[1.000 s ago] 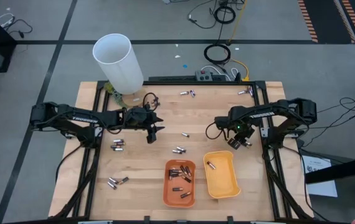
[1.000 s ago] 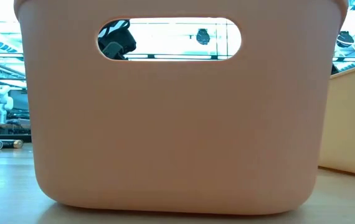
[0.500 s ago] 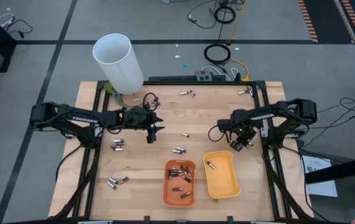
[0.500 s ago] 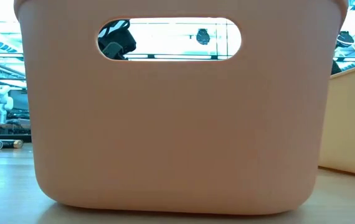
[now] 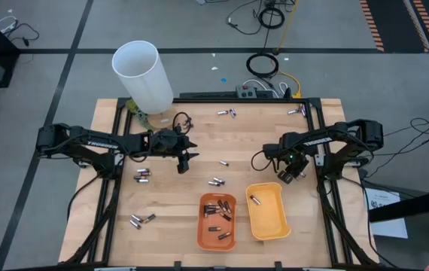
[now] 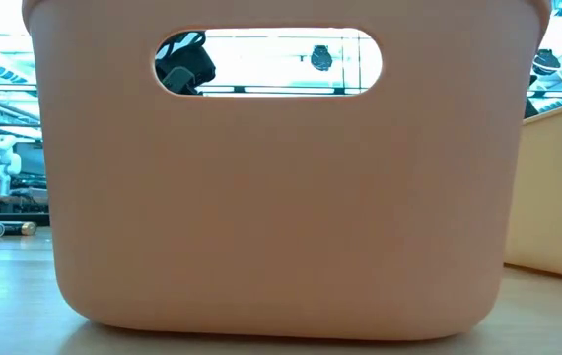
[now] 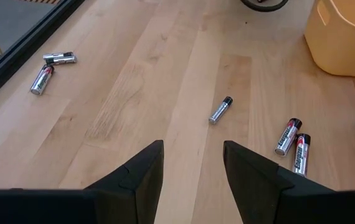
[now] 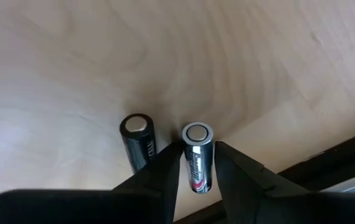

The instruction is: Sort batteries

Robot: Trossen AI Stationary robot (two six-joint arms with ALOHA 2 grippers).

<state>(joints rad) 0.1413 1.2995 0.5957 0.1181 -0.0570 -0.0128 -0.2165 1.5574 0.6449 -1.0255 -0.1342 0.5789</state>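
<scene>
A silver battery (image 8: 198, 158) sits between the right gripper's (image 8: 196, 163) jaws, right of centre on the desk (image 5: 169, 196); its label is unreadable. A dark cell (image 8: 138, 142) stands just beside. The left gripper (image 7: 192, 163), jaws spread, hovers left of centre.

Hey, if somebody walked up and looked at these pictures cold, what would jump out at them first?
Probably the tall white tube at the table's far left corner, then the orange tray and yellow tray side by side near the front edge. Batteries lie scattered across the wood, and the right claw is closing on a silver battery.
</scene>
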